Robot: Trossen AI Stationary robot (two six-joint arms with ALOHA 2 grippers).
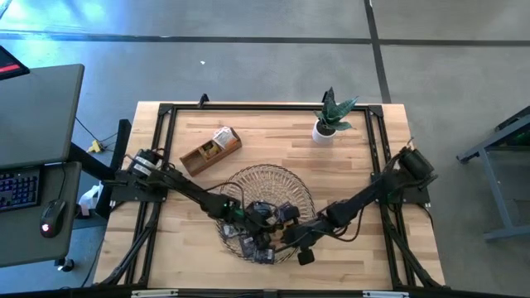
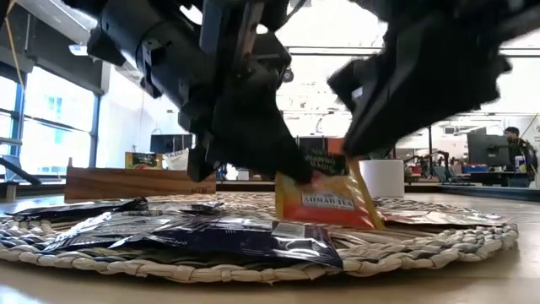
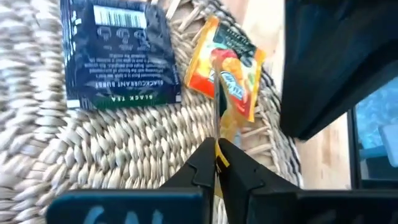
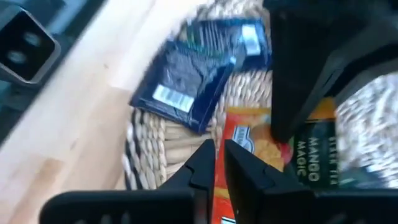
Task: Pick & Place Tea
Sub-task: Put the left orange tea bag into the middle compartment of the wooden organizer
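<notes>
Left wrist view shows the left gripper [image 3: 216, 163] pressed together on the edge of a small flat orange-and-white foil tea sachet [image 3: 227, 71], which stands on edge over the round woven wicker tray [image 3: 93, 155]. Beside it, flat on the weave, lies a dark blue rectangular sachet with a barcode and a green strip [image 3: 118, 53].

In the low view the same orange sachet [image 2: 325, 201] stands nearly upright on the tray [image 2: 422, 245], with both dark grippers bunched over its top. Several dark foil sachets [image 2: 202, 232] lie overlapping at the tray's front.

The right gripper [image 4: 216, 163] sits right at the orange sachet [image 4: 249, 152] too, its fingers only a narrow slit apart around the packet's edge; whether they actually bear on it I cannot tell.

The high view places both grippers together over the tray [image 1: 277, 178], with a brown wooden compartment box [image 1: 209, 151] well apart toward the far left of the light wooden table [image 1: 356, 165] and a small potted plant [image 1: 331, 118] at the far right.

The sachet looks very light, thin and floppy, with slick foil faces. It should bend rather than break, but could slide out of a shallow pinch or twist in the jaws. The crimped border seems the best place to hold, taken deep enough to stop it pivoting.
</notes>
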